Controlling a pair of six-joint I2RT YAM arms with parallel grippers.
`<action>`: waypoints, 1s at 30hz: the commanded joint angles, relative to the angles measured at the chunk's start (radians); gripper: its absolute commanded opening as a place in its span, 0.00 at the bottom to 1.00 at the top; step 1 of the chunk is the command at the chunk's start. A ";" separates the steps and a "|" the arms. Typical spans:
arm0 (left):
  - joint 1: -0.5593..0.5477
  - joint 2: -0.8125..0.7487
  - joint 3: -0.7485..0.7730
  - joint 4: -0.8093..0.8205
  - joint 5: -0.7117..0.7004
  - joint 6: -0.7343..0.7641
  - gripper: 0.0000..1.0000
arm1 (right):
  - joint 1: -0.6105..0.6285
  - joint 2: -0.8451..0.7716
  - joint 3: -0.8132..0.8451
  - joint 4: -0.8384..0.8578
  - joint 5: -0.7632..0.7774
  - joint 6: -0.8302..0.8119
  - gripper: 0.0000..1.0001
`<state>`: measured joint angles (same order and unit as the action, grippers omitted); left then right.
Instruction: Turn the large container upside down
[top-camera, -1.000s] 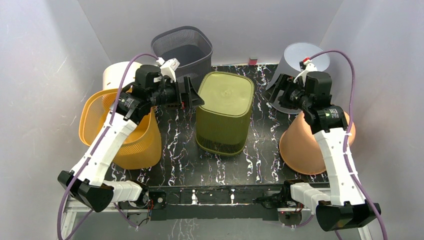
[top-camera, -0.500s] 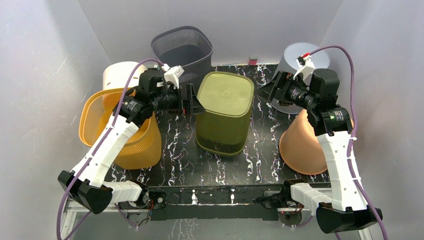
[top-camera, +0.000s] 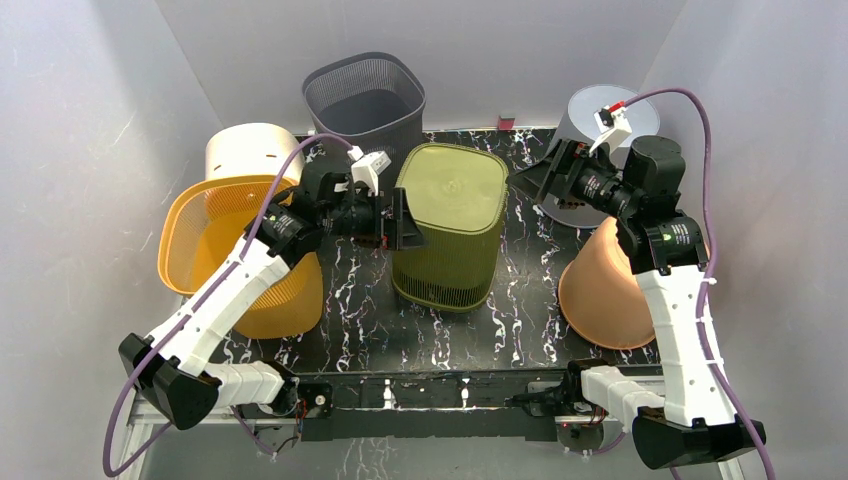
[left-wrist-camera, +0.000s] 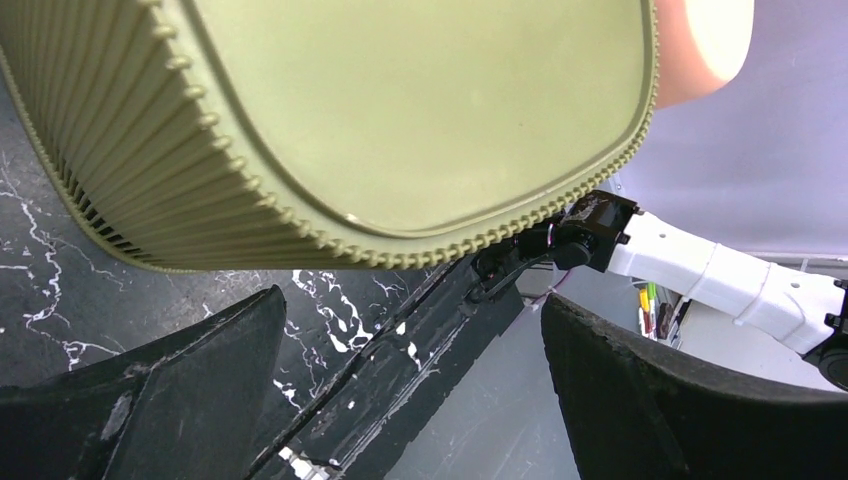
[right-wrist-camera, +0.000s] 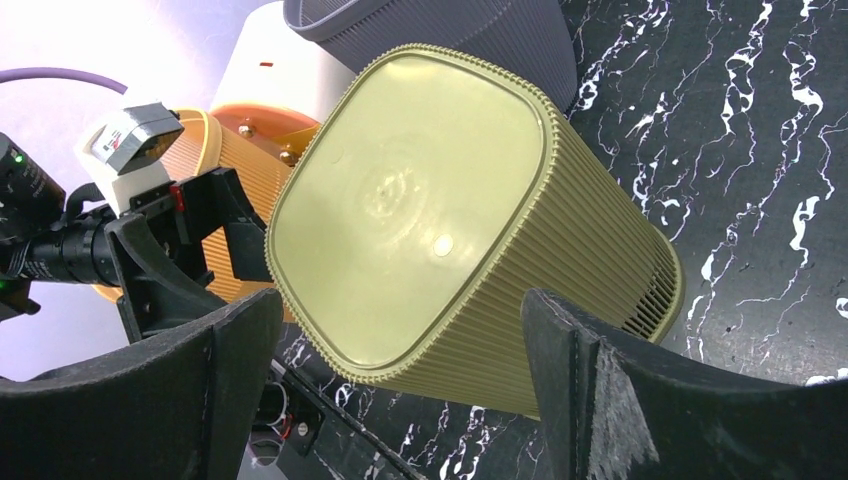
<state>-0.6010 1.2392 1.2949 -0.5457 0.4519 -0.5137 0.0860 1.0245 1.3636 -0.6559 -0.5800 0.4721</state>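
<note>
From above, the olive ribbed basket (top-camera: 450, 225) stands base-up in the middle of the tabletop (top-camera: 350, 290). The left end effector (top-camera: 400, 218) gapes wide and empty just beside the basket's left wall.

Left wrist: the basket sits above the fingers (left-wrist-camera: 180, 370), not between them.

Right wrist: the right end effector (right-wrist-camera: 400, 300), wide and empty, faces the basket from well apart.

I'd back both straight off, no nudging.

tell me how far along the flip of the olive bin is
Done, apparently: the olive bin stands with its closed base up, mouth on the table. In hand: nothing; the left gripper sits at its side, jaws open, the right gripper open and apart. Left: at most backing away.
</note>
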 joint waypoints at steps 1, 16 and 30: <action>-0.022 -0.010 0.011 0.053 -0.006 0.002 0.99 | 0.003 -0.021 0.034 0.062 -0.009 0.002 0.89; -0.049 0.123 0.049 0.215 0.016 0.000 0.98 | 0.002 -0.079 -0.021 0.076 0.015 0.041 0.92; -0.049 0.338 0.209 0.291 0.014 0.026 0.98 | 0.002 -0.091 -0.054 0.069 0.028 0.046 0.93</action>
<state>-0.6449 1.5852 1.4429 -0.2836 0.4538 -0.5117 0.0860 0.9485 1.3117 -0.6376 -0.5632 0.5247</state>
